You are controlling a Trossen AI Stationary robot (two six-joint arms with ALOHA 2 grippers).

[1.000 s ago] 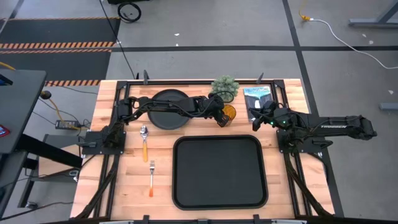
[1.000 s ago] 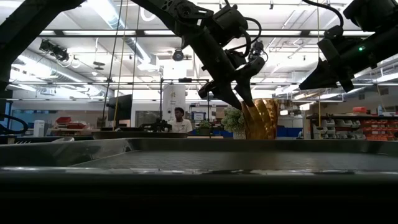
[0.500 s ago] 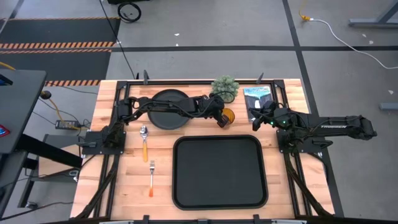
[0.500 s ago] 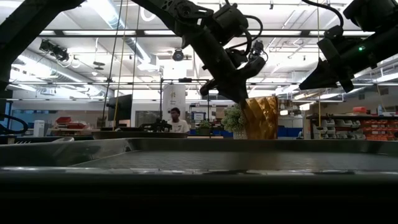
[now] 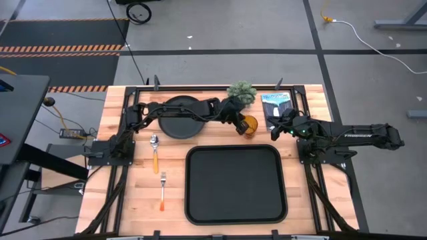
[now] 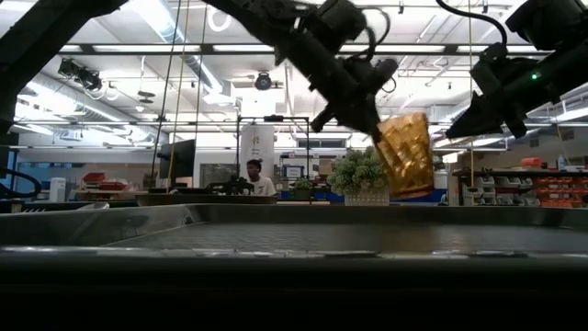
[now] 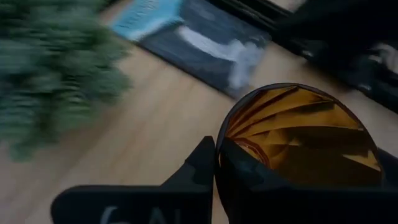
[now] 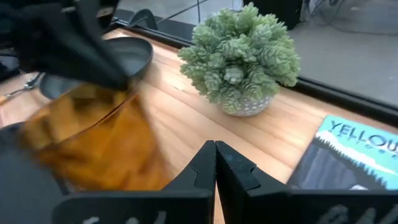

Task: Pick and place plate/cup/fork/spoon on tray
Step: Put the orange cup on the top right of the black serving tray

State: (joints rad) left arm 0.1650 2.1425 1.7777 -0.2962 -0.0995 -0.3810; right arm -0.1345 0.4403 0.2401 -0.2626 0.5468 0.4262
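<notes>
On my left, the spoon [image 5: 155,148] and fork [image 5: 162,189] lie on bare wood; the plate [image 5: 180,117] sits behind them, nothing in it. My left gripper [image 5: 241,125] pinches the cup [image 5: 249,125] by its rim (tilted, clear of the table). The tray [image 5: 235,184] holds nothing. My right gripper [image 5: 273,131] hangs pinched together beside the booklet [image 5: 275,107].

This is a robotics lab or workshop set in a large industrial hall. The wooden table [image 5: 133,200] stands on a grey concrete floor [image 5: 220,63] with black-and-orange hazard stripes [image 5: 63,48] beyond its left side and a cable [image 5: 373,40] trailing beyond its right. Behind the table, the level view shows a high ceiling with strip lights [image 6: 152,17], shelves of red bins [image 6: 556,188], and a person [image 6: 254,176] seated at a distant workstation.
</notes>
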